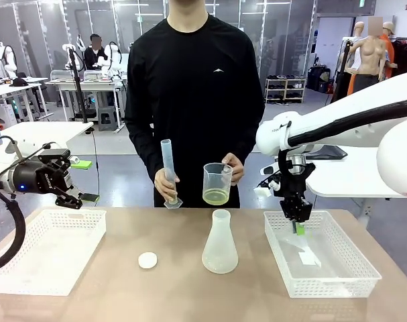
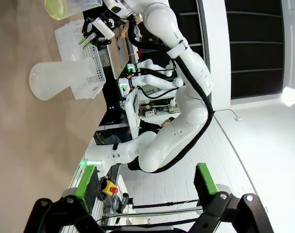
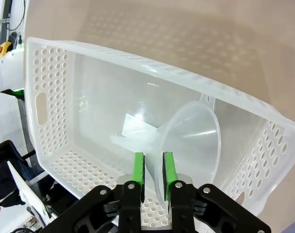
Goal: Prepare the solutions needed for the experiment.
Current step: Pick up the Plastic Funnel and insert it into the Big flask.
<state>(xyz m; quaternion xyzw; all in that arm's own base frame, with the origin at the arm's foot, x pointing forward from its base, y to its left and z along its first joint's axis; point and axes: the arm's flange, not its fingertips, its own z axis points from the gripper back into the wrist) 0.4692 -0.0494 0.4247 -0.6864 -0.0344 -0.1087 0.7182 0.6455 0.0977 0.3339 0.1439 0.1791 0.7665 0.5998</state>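
My right gripper (image 3: 153, 171) is down inside the white basket (image 1: 334, 285) on my right of the table (image 1: 156, 298). Its jaws are closed on the thin wall of a clear funnel (image 3: 193, 141), and a white sheet (image 3: 132, 128) lies on the basket floor just beyond. I cannot tell whether the funnel rests on that floor. My left gripper (image 2: 146, 180) hangs over the far edge of the other basket (image 1: 35, 282), jaws spread wide with nothing between the green pads (image 2: 86, 180). The solution (image 1: 216, 196), a little pale yellow-green liquid, sits in the bottom of a clear beaker (image 1: 217, 176). The person across the table holds that beaker up in one hand (image 1: 234, 168), above the far edge. Their other hand (image 1: 169, 180) grips a tilted graduated cylinder (image 1: 167, 159). Between the baskets a conical flask (image 1: 220, 248) stands upright, with a small white cap (image 1: 147, 260) near it on my left
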